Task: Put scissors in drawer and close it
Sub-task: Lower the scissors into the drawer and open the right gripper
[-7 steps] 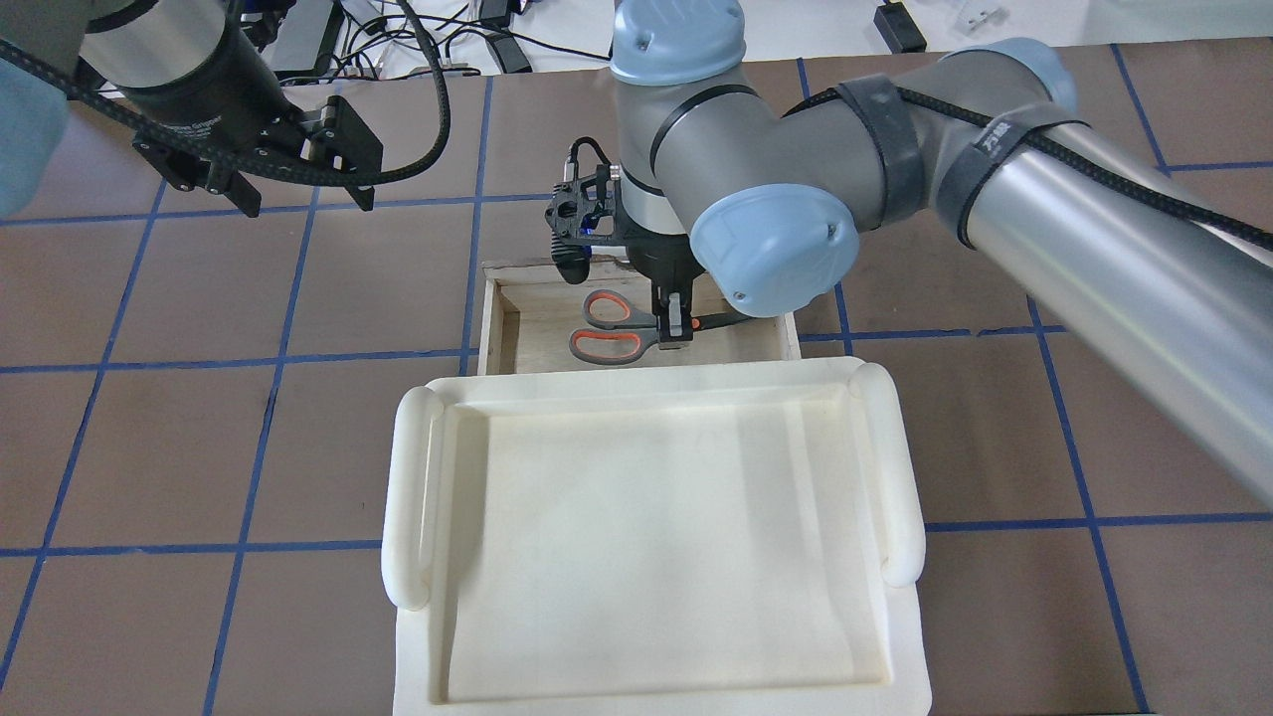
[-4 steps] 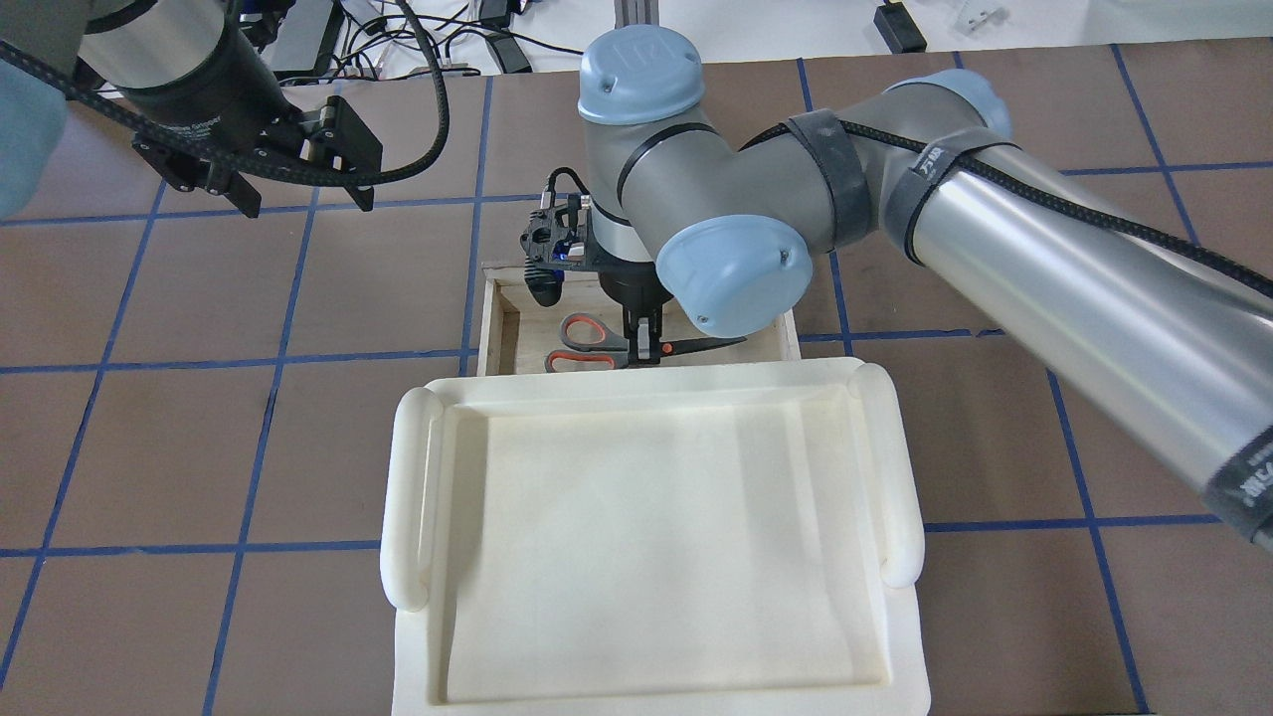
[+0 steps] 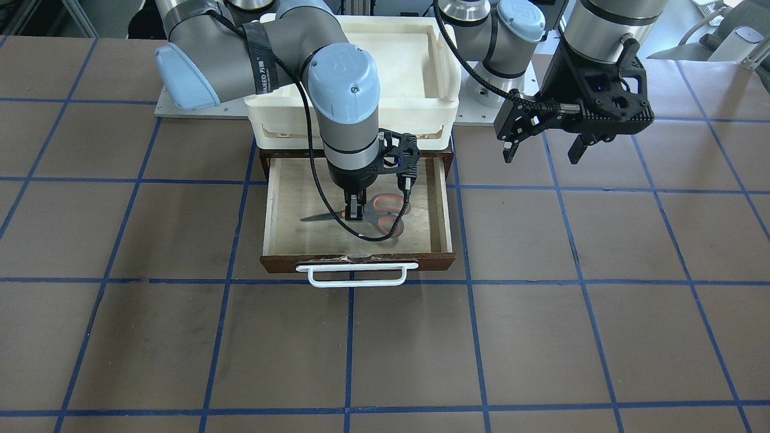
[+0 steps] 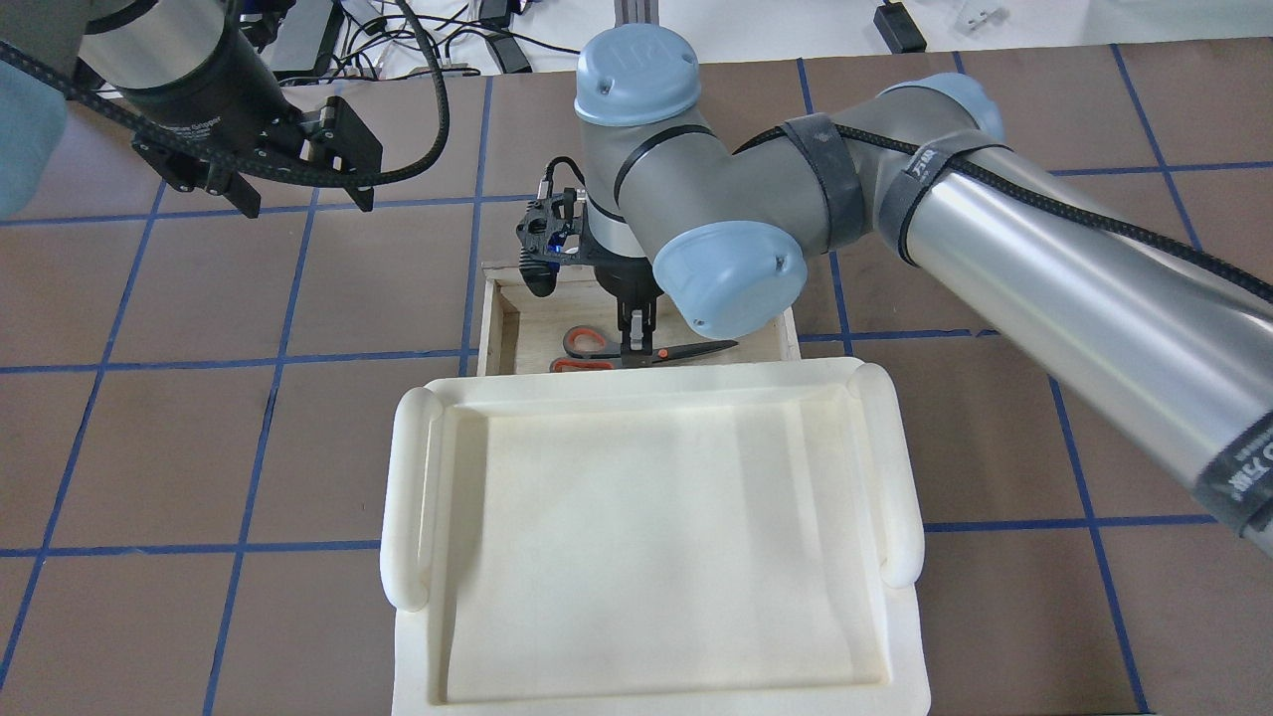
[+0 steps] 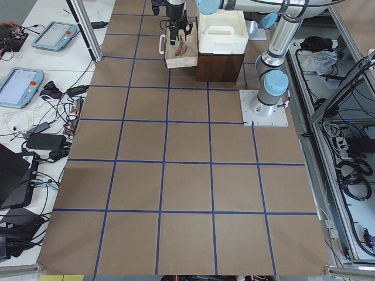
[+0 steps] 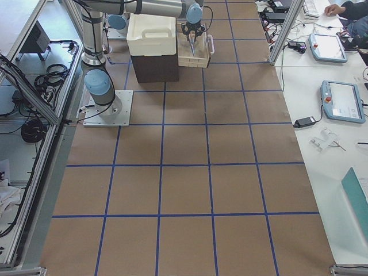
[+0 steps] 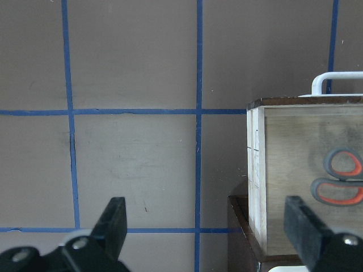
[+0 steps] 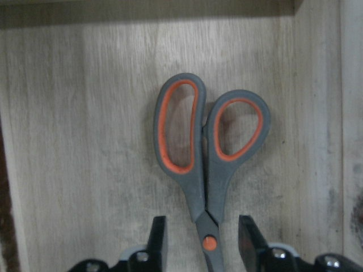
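The scissors (image 8: 205, 170), with grey-and-orange handles, lie flat on the pale floor of the open wooden drawer (image 3: 443, 204). They also show in the front view (image 3: 388, 211) and the overhead view (image 4: 587, 343). My right gripper (image 3: 354, 213) reaches down into the drawer and straddles the scissors at the pivot. In the right wrist view its fingers (image 8: 157, 241) stand slightly apart from the scissors on both sides. My left gripper (image 3: 541, 157) hangs open and empty above the table beside the drawer. The drawer's dark front carries a white bar handle (image 3: 358, 276).
A white plastic tray (image 4: 410, 497) sits on top of the dark brown cabinet (image 3: 263, 161) that holds the drawer. The drawer wall (image 7: 256, 170) and the scissors (image 7: 340, 181) show at the right of the left wrist view. Brown table with blue grid lines (image 3: 541, 337) lies all around.
My right gripper carried the scissors down and towards the tray side of the drawer, then its fingers parted from them. The left arm has not moved.
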Controlling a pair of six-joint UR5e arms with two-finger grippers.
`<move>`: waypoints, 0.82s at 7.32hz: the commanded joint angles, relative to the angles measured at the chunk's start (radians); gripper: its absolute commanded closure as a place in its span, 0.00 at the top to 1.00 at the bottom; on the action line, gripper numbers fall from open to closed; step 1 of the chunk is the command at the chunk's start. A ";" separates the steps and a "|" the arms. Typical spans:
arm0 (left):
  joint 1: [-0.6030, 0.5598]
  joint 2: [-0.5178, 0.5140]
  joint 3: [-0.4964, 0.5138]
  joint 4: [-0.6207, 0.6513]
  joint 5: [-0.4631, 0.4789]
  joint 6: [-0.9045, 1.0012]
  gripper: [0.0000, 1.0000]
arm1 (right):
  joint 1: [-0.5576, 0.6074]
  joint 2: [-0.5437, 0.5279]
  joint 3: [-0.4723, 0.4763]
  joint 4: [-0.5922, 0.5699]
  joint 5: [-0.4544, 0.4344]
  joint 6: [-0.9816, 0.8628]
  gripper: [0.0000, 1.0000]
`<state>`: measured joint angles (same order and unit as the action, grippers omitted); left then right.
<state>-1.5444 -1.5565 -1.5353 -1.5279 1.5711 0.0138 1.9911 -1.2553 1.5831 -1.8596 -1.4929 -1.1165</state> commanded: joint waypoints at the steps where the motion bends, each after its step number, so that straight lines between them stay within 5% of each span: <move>1: 0.000 0.000 0.000 0.000 0.000 0.000 1.00 | 0.000 -0.006 -0.005 -0.003 -0.007 0.001 0.93; 4: -0.002 -0.011 0.027 -0.006 -0.014 -0.018 1.00 | -0.058 -0.091 -0.011 0.005 -0.036 0.056 0.99; 6: -0.008 -0.069 0.079 0.015 -0.040 -0.017 1.00 | -0.176 -0.191 -0.009 0.124 -0.067 0.183 1.00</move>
<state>-1.5498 -1.5905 -1.4847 -1.5311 1.5428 -0.0007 1.8845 -1.3797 1.5729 -1.8049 -1.5403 -1.0104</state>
